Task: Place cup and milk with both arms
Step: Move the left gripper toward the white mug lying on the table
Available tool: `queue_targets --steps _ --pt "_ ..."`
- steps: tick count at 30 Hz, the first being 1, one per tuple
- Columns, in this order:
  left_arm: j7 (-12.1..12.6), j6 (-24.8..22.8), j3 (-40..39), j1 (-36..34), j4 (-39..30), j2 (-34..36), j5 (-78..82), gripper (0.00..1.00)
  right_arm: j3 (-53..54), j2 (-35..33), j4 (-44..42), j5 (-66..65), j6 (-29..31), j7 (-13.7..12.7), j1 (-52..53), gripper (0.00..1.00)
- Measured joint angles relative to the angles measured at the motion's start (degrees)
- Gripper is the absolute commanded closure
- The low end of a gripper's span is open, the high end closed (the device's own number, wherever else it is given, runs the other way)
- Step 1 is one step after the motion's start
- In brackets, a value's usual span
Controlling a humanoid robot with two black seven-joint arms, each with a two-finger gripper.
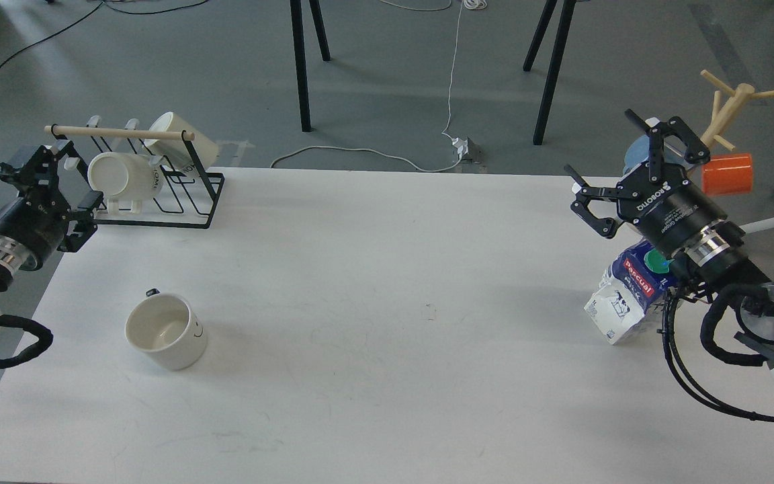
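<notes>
White cup (166, 331) is seen upright on the tabletop (387, 349), left-front area, mouth open upward, handle tip toward the far-left. Left gripper (58, 191) is held above the tabletop's left edge, near the wire mug rack (158, 181); its jaws appear spread, nothing between them. The cup lies nearer the robot than the left gripper, slightly to its right, well apart.

Milk carton (629, 296) is found at the right edge, upright, cap partly hidden under the right wrist. Right gripper (629, 171) is raised beyond and above it, jaws spread wide and empty.

Each thing is judged nearest its own-side arm; neither is held. A downward, inward reach is judged necessary on both sides.
</notes>
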Motion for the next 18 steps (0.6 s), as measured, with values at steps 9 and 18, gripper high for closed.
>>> queue_targets --steps 9,18 --pt "0.00 0.00 0.00 0.01 0.85 0.90 -0.16 0.01 0.37 0.28 0.02 -0.04 0.00 0.02 0.00 0.02" --pt "0.00 0.00 0.74 0.73 2.21 2.56 1.76 0.01 0.58 0.59 -0.33 -0.11 0.00 0.10 -0.36 0.02"
